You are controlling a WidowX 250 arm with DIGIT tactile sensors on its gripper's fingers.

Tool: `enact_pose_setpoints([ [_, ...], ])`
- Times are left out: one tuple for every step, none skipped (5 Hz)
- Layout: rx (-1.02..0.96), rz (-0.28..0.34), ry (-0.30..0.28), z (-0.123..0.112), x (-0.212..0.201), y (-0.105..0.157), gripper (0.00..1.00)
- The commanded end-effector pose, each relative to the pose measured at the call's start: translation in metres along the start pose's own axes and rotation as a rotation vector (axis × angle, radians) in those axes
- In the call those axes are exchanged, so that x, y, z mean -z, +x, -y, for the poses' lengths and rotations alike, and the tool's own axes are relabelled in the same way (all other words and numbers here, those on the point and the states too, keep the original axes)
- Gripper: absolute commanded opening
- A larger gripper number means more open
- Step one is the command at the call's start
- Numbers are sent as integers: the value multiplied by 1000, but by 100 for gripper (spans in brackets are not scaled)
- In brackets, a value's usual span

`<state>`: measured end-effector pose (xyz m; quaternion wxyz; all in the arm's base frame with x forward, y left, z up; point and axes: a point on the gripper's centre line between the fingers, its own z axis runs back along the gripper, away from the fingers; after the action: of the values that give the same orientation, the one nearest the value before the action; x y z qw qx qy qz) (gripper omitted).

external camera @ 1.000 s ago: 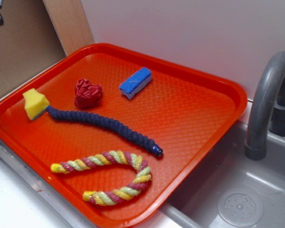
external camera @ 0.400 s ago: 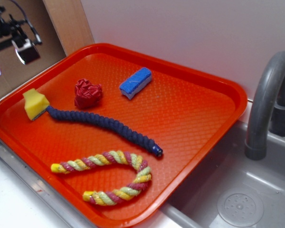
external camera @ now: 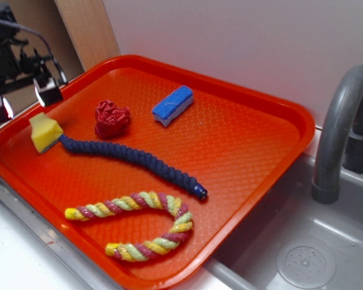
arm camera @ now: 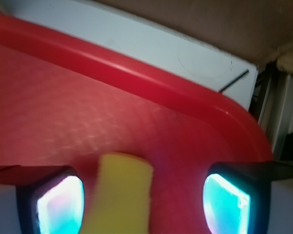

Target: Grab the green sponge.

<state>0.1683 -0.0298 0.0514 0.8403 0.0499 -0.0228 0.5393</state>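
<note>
Green sponge (external camera: 45,132) sits at the far left corner of the red tray (external camera: 248,145), flat on the tray floor, close to the rim. One end of the dark blue rope (external camera: 133,158) touches or nearly touches its lower right edge; cannot tell which. Red paper ball (external camera: 112,118) near, to the right, not touching. Blue sponge (external camera: 173,104) well apart, further along the back. Striped rope (external camera: 142,225) looped at the front of the tray. Sink and grey tap (external camera: 339,133) to the right of the tray.

Gripper (external camera: 25,100) hangs above and slightly behind the sponge, not in contact. Fingers spread wide, nothing between them. In the wrist view the sponge (arm camera: 119,192) shows between the two fingers (arm camera: 61,204), lying left of centre, nearer the left pad.

Handling, as a judgement: foam block, likely very light, soft, will squash under pressure and spring back. Not slippery, not fragile. Best hold is across two opposite side faces at mid-height, fingers straddling the block from above. Closing gently should be enough; a hard squeeze only deforms it. Risk: the rope end could get caught in the closing fingers or dragged along. A small sideways correction to centre the block seems needed before descent.
</note>
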Motion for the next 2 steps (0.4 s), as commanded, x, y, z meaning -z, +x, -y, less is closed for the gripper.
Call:
enact_pose_setpoints([
  [46,44,26,11,24,-14,100],
  [76,91,21,17,29,-17,0],
])
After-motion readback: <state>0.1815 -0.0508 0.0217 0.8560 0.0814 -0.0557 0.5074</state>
